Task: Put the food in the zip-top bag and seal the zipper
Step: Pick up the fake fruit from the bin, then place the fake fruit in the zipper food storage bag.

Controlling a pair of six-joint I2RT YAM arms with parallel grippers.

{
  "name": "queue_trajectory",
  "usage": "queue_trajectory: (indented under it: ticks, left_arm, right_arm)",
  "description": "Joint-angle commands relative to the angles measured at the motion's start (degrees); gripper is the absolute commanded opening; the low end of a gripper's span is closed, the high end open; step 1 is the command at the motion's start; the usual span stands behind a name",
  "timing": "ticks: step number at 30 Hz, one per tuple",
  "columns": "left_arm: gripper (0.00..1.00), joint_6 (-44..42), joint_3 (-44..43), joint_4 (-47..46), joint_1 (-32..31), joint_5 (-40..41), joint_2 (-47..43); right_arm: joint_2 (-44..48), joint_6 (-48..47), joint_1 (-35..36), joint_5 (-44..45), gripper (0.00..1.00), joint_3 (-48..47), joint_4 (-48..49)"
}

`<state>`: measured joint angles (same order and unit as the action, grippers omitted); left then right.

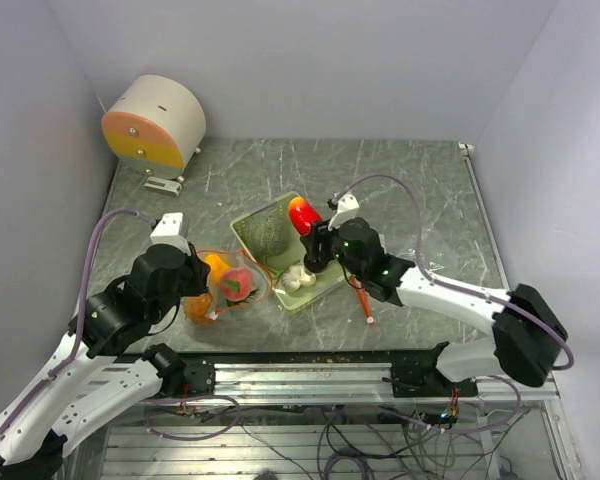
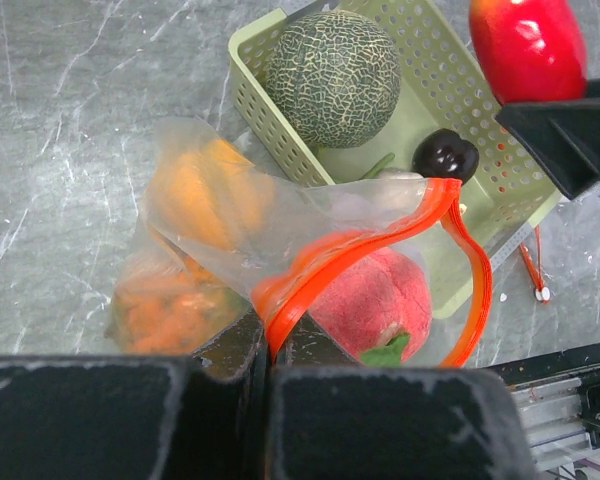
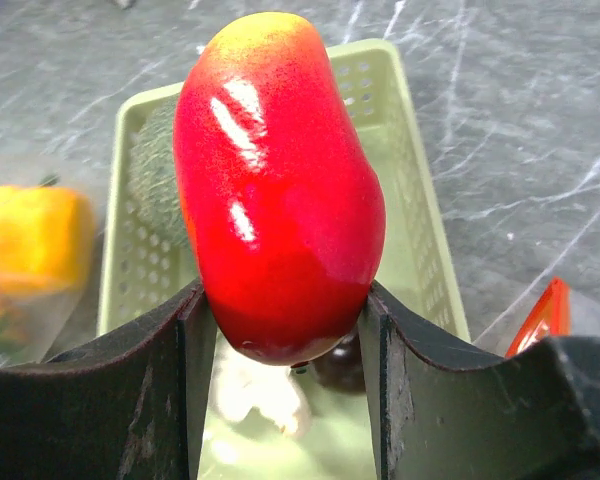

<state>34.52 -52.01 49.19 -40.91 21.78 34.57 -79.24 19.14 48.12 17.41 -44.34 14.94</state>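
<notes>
Red pepper clamped in right claw, over basket; left claw pinches bag.

Glossy red fruit, upright in the right claw, hangs near the netted melon and white garlic. The open clear bag holds a pink peach and orange pieces.

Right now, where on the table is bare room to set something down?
Bare table lies behind the basket, from the round drum across to the right wall, and right of the right arm. The near centre is crowded: basket, bag, left pincer, right pincer with red fruit.
</notes>
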Motion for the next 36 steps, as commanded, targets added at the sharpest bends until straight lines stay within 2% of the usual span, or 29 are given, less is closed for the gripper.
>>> queue_trajectory:
  ticks: [1,8,12,16,20,30,36]
  left_arm:
    - [0.07,0.03,0.06,-2.17,0.30,-0.96,-0.22]
    - [0.07,-0.33,-0.99,-2.06,0.30,-0.10,2.51]
    - [0.07,-0.17,-2.70,-2.19,0.35,-0.22,4.17]
    - [0.07,-0.22,-6.53,-0.96,0.30,-0.27,7.24]
    - [0.07,-0.67,-9.17,-0.42,0.30,-1.42,9.79]
    - [0.07,-1.01,-7.78,-1.31,0.30,-7.48,9.16]
    - [0.07,-0.95,-6.26,-1.76,0.30,-8.55,7.75]
  right_arm:
    - [7.90,1.00,0.12,-7.42,0.27,2.62,-2.89]
    - [20.98,1.26,1.71,-26.68,0.26,3.93,-7.94]
    - [22.80,0.36,7.14,-30.73,0.25,1.26,-13.43]
    - [21.26,-1.10,16.96,-26.69,0.24,-1.95,-17.66]
    - [17.99,-1.07,22.24,-24.10,0.25,-2.62,-17.37]
    - [9.93,0.87,22.78,-4.96,0.25,-9.76,-20.08]
    - [2.83,0.50,22.84,-2.20,0.25,-17.16,-21.90]
